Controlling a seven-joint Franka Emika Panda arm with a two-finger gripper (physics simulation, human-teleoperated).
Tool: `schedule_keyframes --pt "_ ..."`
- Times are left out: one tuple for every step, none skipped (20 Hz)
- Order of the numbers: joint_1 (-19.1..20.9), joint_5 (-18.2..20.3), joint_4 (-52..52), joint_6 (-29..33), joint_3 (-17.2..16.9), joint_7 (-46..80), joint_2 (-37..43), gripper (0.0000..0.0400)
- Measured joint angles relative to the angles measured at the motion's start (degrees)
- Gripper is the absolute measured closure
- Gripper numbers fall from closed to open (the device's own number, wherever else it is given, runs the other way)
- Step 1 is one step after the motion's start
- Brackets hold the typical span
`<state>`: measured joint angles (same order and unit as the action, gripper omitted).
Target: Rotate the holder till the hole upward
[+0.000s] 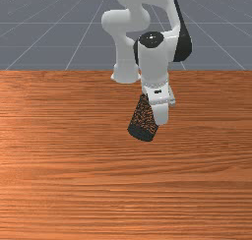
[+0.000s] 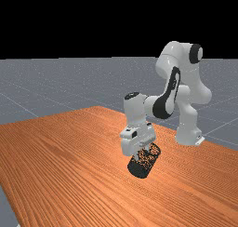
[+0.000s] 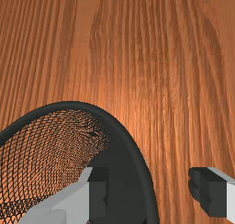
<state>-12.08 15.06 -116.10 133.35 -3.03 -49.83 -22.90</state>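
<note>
Wire-mesh holder (image 1: 141, 130): partly hidden by the claw (image 2: 142, 152) in the front view; cut off at the wrist view's edge. Count: one holder, two fingers (image 3: 211, 191), standing wide apart; one overlaps the holder, the other stands beyond its rim. Holder lies tipped over on the desk (image 1: 74, 185), beneath the claw. Dark mark on hand housing (image 1: 157, 91): too small to read.

Arm (image 2: 172, 58) bent, pincer (image 2: 142, 153) low and downward (both fingers (image 3: 209, 191) well apart)
</note>
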Motion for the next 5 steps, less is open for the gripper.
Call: schedule_keyframes --pt "0.1 -2.0 -1.0 2.1 -0.9 0.8 0.7 0.0086" --pt "-4.8 -17.0 -2.0 5.1 -6.0 8.5 1.4 0.0052" --pt "-4.9 -16.7 -1.8 5.2 -6.5 10.8 1.0 0.0032" --pt "-5.2 -16.4 -1.7 4.9 -6.9 13.2 0.9 0.0019" --pt "-5.3 -16.1 -3.7 1.7 -6.7 13.0 2.6 0.0012"
